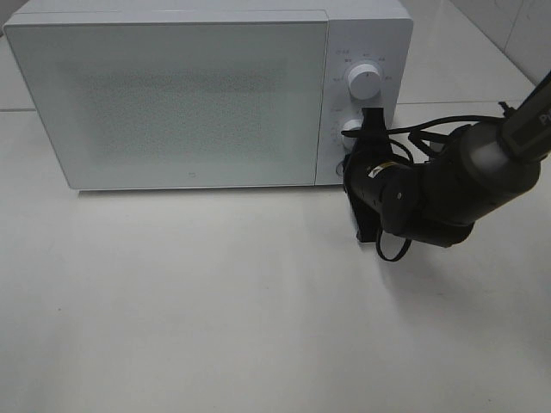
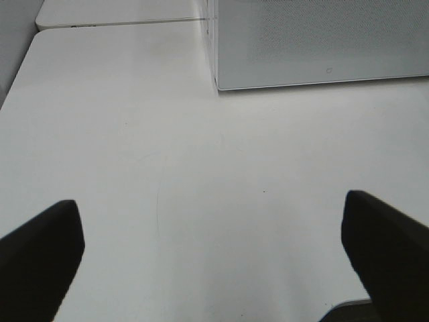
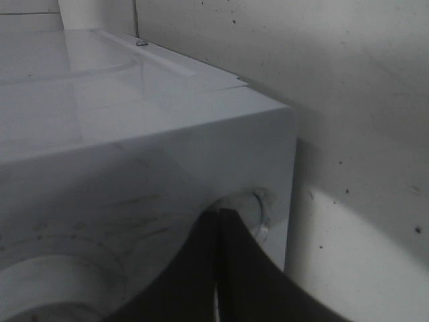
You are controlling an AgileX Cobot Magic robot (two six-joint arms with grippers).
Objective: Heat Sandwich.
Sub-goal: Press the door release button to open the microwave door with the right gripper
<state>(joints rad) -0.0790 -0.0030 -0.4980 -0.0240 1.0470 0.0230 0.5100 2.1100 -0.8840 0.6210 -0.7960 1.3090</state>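
The sandwich is out of view. The white microwave [image 1: 172,95] stands at the back of the table with its door closed. My right gripper [image 1: 373,120] is shut and empty, with its tips against the control panel below the lower knob [image 1: 351,131]. In the right wrist view the closed fingertips [image 3: 219,218] touch a small round control [image 3: 258,211] near the panel's edge. My left gripper [image 2: 214,261] is wide open over bare table, with nothing between its fingers [image 2: 40,261].
The white table [image 1: 215,310] stretches in front of the microwave. The microwave's front corner [image 2: 218,84] shows in the left wrist view. The right arm [image 1: 465,181] and its cables reach in from the right. A wall stands close beside the microwave [image 3: 362,100].
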